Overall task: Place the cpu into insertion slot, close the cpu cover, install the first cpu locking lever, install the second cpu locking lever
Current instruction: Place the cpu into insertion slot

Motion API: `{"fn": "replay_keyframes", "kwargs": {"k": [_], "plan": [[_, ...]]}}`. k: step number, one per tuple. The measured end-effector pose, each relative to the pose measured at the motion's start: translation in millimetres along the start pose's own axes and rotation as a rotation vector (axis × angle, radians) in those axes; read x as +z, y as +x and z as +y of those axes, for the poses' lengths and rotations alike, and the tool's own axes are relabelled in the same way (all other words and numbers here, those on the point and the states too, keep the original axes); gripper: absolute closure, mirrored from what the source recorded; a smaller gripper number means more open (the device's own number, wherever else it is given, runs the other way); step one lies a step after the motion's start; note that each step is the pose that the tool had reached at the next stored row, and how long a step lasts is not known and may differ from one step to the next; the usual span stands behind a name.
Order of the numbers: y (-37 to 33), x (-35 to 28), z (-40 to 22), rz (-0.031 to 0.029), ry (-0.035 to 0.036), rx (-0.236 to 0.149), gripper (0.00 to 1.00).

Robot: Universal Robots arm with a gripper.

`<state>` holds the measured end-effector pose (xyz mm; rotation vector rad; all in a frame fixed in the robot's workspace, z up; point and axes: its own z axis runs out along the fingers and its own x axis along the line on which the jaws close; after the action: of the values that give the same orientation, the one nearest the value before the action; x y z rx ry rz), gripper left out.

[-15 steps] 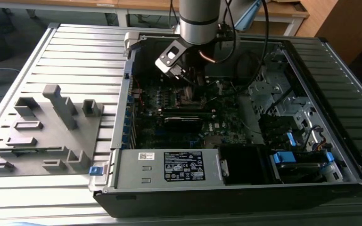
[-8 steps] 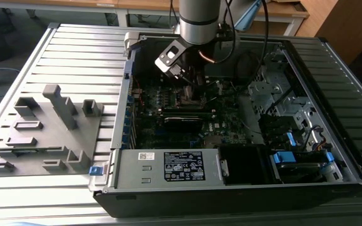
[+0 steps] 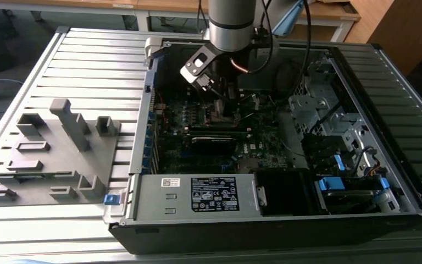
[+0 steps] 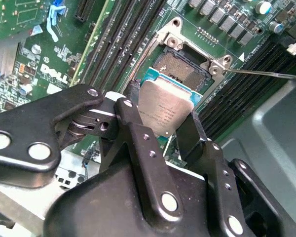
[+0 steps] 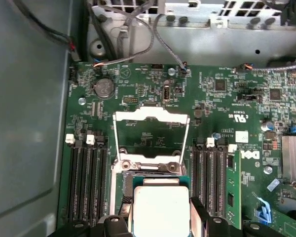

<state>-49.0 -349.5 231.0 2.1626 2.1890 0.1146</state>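
Observation:
My gripper (image 4: 163, 106) is shut on the cpu (image 4: 164, 112), a flat square chip with a dull silver top, its black fingers (image 4: 132, 114) pressing two opposite edges. The chip hangs tilted just above the insertion slot (image 4: 181, 70), a square black socket with a metal rim, and partly overlaps it. In the first wrist view the cpu (image 5: 160, 207) sits over the near half of the insertion slot (image 5: 149, 169). The cpu cover (image 5: 150, 116), a silvery frame, stands flipped open beyond the socket. A thin locking lever (image 4: 266, 74) sticks out sideways. In the exterior view the gripper (image 3: 222, 92) reaches down into the computer case.
Long black memory slots (image 5: 86, 182) flank the socket on both sides. A labelled power supply box (image 3: 196, 195) fills the case's near edge. Drive bays and cables (image 3: 336, 137) crowd the exterior view's right. A grey fixture block (image 3: 50, 154) lies on the slatted table at the left.

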Motion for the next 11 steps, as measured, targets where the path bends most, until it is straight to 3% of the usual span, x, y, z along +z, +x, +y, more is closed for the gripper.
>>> {"fn": "replay_keyframes", "kwargs": {"k": [3, 11], "plan": [[0.2, 2.1, -0.2, -0.0026, -0.0003, 0.028, 0.46], [6.6, 7.1, -1.2, -0.0042, -0.0005, 0.044, 0.46]]}}
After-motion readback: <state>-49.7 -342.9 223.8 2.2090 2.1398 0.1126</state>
